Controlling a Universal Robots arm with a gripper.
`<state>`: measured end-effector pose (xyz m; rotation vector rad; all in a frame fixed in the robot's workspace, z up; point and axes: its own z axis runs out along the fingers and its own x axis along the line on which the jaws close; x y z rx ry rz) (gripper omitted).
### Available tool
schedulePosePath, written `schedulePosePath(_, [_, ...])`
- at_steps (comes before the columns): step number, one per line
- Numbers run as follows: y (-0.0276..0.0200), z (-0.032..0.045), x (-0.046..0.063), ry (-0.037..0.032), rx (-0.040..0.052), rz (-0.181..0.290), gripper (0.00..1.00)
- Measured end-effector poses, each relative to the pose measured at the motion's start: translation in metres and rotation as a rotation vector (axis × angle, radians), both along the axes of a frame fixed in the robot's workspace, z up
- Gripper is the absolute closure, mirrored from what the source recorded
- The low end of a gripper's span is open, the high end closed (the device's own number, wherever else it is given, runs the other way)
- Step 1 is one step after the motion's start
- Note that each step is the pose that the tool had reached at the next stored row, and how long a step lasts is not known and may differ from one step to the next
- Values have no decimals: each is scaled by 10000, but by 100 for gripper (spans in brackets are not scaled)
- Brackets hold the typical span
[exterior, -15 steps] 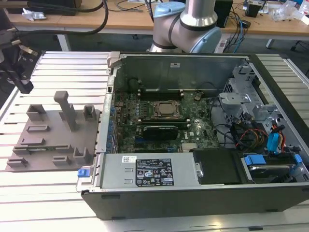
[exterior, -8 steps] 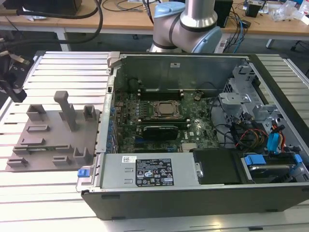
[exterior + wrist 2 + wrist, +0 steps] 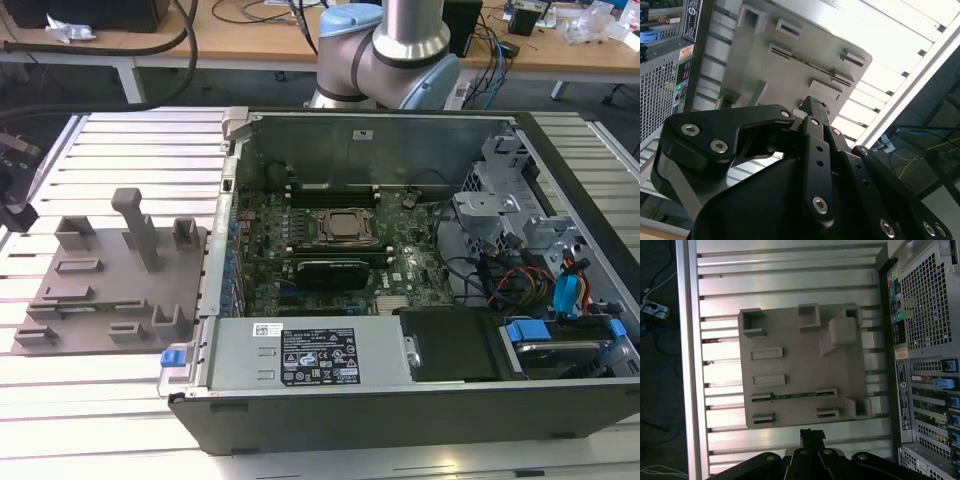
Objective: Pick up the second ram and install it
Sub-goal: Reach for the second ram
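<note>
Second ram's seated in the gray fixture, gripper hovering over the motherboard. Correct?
Not quite. The gripper hovers by the gray fixture's edge, outside the computer case, not over the motherboard. The first wrist view shows it near the second ram, which does sit on edge in the fixture's slots.

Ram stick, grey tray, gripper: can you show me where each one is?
second ram (image 3: 792, 395), first wrist view, middle of its green edge.
grey tray (image 3: 800, 367), first wrist view, bare flat part.
gripper (image 3: 812, 434), first wrist view, its black tip.

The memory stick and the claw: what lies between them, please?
In the first wrist view, an empty pair of tray slots separates claw and memory stick.
</note>
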<state>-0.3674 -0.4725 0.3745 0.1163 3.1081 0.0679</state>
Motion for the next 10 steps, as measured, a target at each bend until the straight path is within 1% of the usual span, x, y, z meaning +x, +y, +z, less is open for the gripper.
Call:
schedulePosePath(2, [126, -5, 1, 1, -122, 9, 90])
schedulePosePath(3, [221, -17, -2, 2, -175, 22, 90])
schedulePosePath(4, [230, -22, -4, 0, -176, 23, 90])
schedulePosePath(10, [231, -24, -4, 1, -176, 25, 90])
